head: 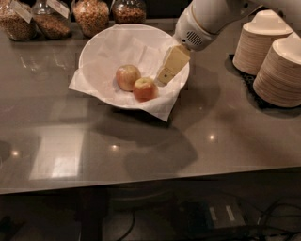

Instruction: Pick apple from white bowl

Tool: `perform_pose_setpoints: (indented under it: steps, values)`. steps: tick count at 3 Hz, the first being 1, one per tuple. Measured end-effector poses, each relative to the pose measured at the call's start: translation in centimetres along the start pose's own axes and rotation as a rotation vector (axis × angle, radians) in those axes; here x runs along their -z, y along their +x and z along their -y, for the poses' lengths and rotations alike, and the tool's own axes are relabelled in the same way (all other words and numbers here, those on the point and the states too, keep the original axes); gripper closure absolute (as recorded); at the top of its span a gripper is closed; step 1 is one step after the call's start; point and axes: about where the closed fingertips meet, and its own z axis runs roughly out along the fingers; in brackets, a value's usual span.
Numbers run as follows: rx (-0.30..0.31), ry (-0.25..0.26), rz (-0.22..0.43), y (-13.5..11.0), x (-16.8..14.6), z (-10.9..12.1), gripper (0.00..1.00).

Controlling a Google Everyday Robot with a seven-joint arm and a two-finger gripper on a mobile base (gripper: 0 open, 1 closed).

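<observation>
The white bowl [101, 52] stands on the grey counter, lined with crumpled white paper whose corners hang over the rim. Two apples lie in it. The apple [145, 89] is the smaller, redder one at the right. A larger, paler apple [127, 76] touches it on the left. My gripper [163, 76] reaches in from the upper right on a white arm. Its cream fingers hang over the bowl's right side, just right of the redder apple and slightly above it. It holds nothing.
Several glass jars [91, 14] of grains and nuts line the back edge behind the bowl. Two stacks of beige paper bowls [277, 56] stand on a dark mat at the right. The counter's front edge [150, 181] runs below.
</observation>
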Motion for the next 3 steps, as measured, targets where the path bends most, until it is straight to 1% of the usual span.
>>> perform_pose_setpoints:
  steps: [1, 2, 3]
  values:
    - [0.0, 0.0, 0.0, 0.0, 0.0, 0.0, 0.0]
    - [-0.014, 0.017, 0.018, -0.4, -0.6, -0.4, 0.0]
    - [-0.048, 0.029, 0.054, -1.1, -1.6, -0.9, 0.0]
